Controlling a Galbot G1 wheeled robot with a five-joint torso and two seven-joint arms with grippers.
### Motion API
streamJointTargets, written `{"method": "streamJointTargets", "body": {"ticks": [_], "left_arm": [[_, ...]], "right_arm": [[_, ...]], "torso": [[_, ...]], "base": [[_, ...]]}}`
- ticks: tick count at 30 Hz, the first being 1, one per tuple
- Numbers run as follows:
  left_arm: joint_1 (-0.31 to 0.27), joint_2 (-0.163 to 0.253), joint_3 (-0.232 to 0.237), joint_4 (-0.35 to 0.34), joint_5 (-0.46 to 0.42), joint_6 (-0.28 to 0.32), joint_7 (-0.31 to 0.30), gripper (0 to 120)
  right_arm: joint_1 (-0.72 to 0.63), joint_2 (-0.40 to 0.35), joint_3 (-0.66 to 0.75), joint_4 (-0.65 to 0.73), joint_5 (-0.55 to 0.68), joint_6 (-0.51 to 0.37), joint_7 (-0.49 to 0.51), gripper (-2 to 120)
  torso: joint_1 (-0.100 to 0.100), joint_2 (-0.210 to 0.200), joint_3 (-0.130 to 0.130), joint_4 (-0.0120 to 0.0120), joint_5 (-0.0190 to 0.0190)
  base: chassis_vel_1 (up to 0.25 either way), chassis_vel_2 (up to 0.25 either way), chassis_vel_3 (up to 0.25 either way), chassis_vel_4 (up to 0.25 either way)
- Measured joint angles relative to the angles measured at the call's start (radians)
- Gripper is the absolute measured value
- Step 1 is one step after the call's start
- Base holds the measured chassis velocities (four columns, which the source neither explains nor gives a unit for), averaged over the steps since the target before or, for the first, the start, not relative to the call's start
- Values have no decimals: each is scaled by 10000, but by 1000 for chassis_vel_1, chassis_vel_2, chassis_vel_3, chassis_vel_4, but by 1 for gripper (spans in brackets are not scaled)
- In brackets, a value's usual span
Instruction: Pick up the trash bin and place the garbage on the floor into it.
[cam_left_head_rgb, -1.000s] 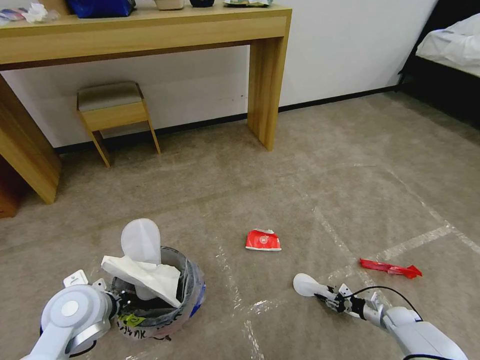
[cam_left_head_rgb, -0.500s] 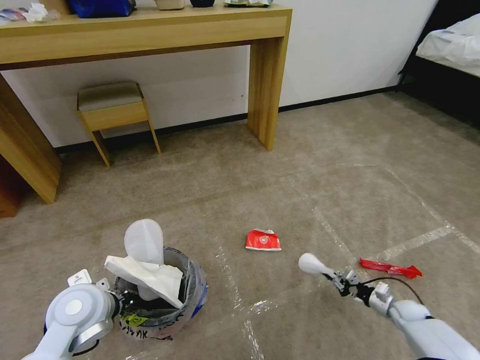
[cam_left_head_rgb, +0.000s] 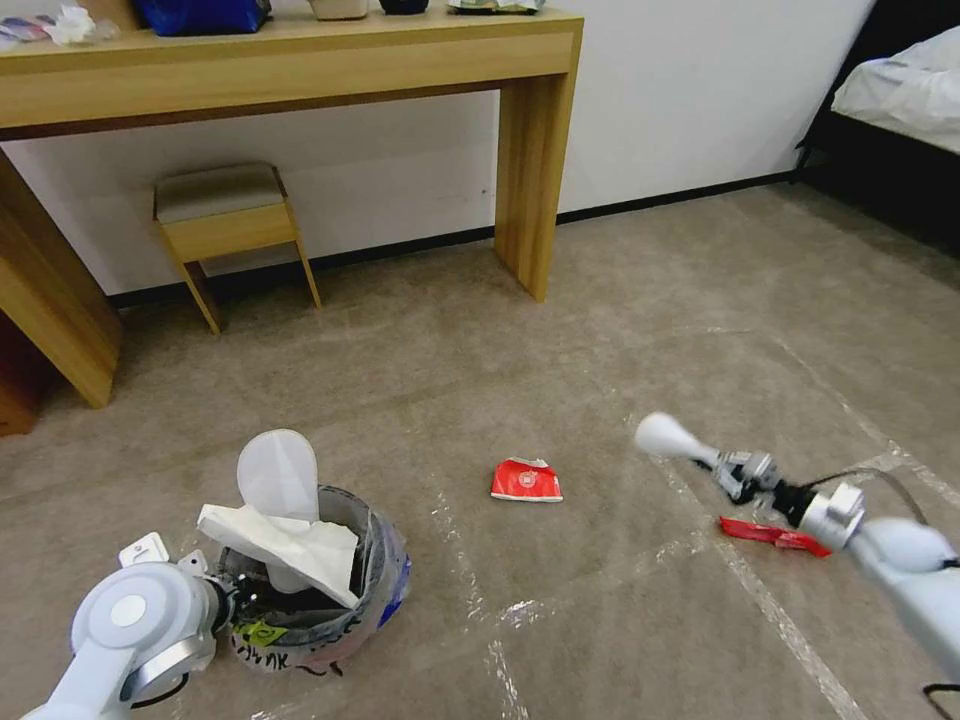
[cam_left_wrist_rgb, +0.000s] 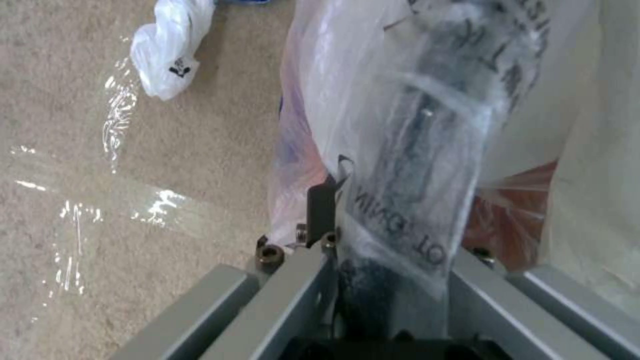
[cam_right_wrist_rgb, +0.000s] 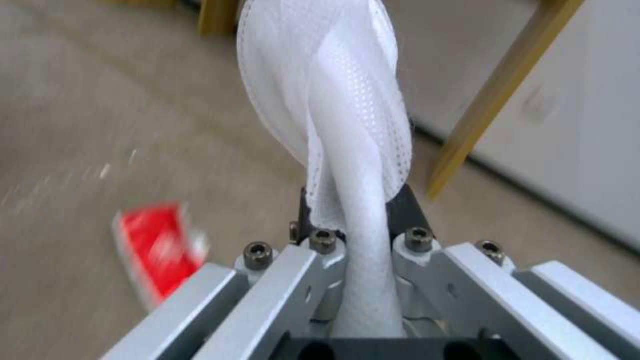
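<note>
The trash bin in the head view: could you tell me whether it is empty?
Not empty. The trash bin holds a white slipper sole standing up and crumpled paper across its rim.

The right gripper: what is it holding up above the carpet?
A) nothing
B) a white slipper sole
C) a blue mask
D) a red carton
B: the right gripper is shut on a white slipper sole, lifted over the floor.
</note>
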Motion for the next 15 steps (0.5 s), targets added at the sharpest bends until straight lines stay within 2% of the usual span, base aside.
{"method": "streamJointTargets", "body": {"ticks": [2,6,7,13,15], "left_arm": [[-29,0,20,18,-7,-5,0,0],[-169,56,95,134,-105,-28,-2,0],[-169,56,95,134,-105,-28,-2,0],[-253,28,203,216,-123,-55,-12,0],[-277,16,215,240,-179,-87,0,0]], "right_arm": [[48,-17,140,326,111,-53,51,3],[682,110,104,2020,704,-524,401,3],[682,110,104,2020,704,-524,401,3],[1688,777,-917,2957,663,-977,639,3],[2288,1307,-1762,3259,681,-1128,700,3]], "torso": [[0,0,0,0,1],[0,0,0,-1,0],[0,0,0,-1,0],[0,-1,0,1,1],[0,-1,0,1,1]], "base": [[0,0,0,0],[0,0,0,0],[0,0,0,0],[0,0,0,0],[0,0,0,0]]}}
